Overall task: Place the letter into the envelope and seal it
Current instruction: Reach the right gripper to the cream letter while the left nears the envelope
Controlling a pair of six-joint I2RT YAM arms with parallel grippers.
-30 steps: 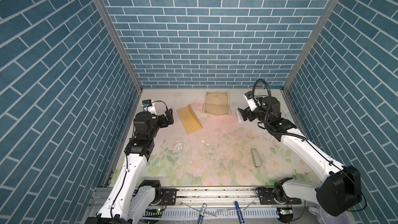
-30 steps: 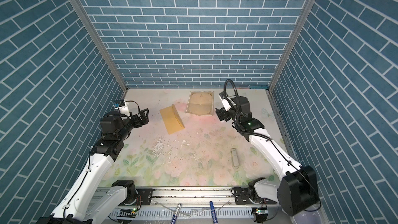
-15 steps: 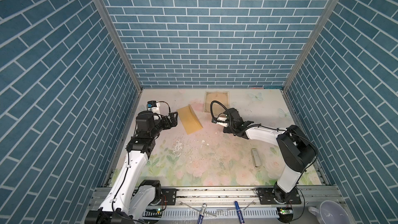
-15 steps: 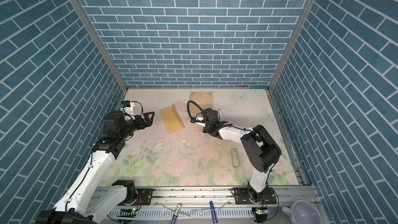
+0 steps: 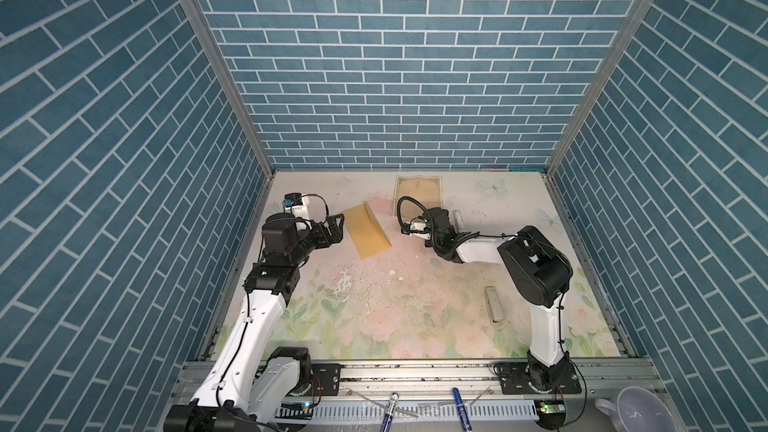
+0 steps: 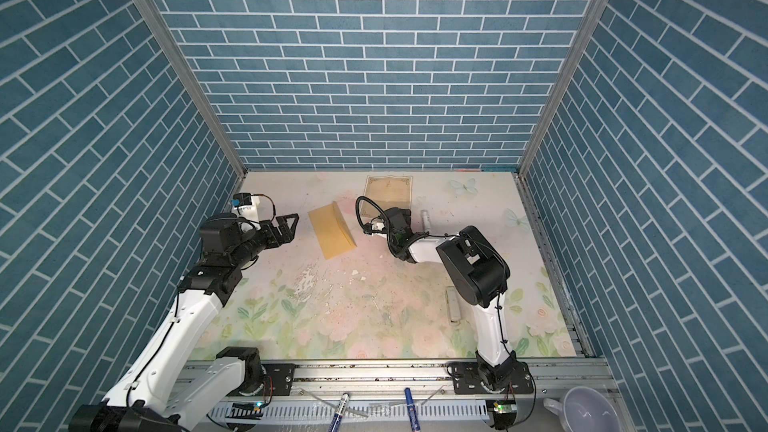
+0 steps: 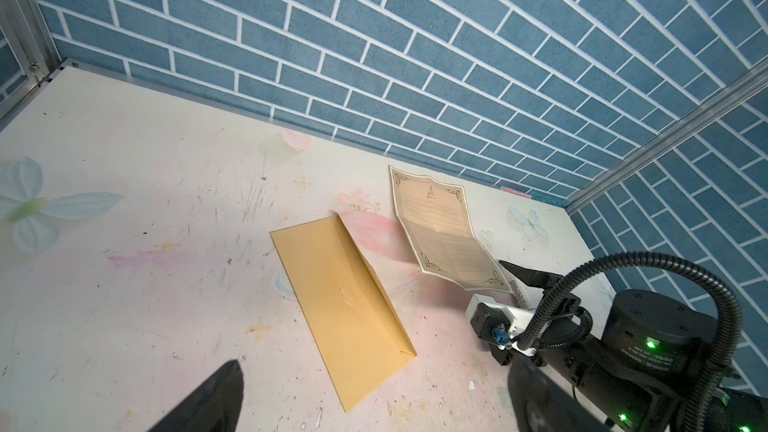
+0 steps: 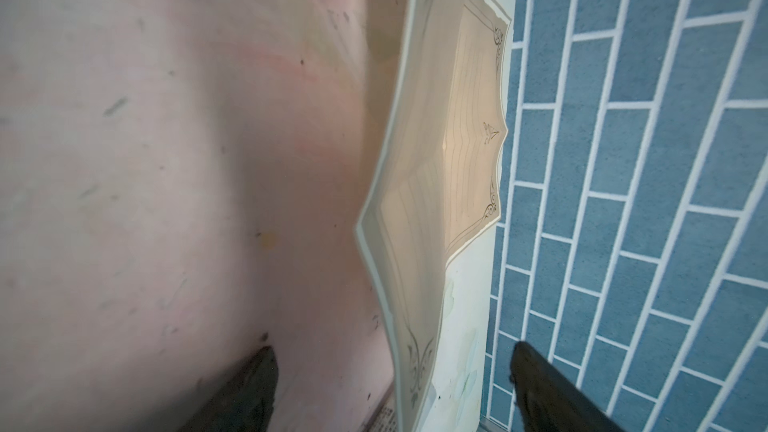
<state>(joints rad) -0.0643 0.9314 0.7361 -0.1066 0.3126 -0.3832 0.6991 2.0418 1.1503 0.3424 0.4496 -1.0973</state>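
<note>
The tan letter (image 5: 417, 194) with its dark ornamental border lies near the back wall; it also shows in the left wrist view (image 7: 440, 226). Its near edge is lifted and passes between the fingers of my right gripper (image 8: 392, 351), which is open and low on the table (image 5: 438, 213). One finger (image 8: 245, 388) is against the table and the other above the sheet. The mustard-yellow envelope (image 5: 368, 229) lies left of the letter with its flap raised (image 7: 345, 297). Just left of the envelope my left gripper (image 5: 338, 228) hovers open and empty (image 7: 378, 367).
A small whitish cylinder (image 5: 457, 218) lies beside the right gripper. A grey bar (image 5: 493, 304) lies at the front right. Chipped flecks (image 5: 345, 280) dot the floral mat. Brick walls close in on three sides. Pens (image 5: 388, 407) and a mug (image 5: 636, 409) sit beyond the front rail.
My right arm has swung down and left from the raised position to the letter's near edge, and its jaws have narrowed a little. The left gripper has edged toward the envelope.
</note>
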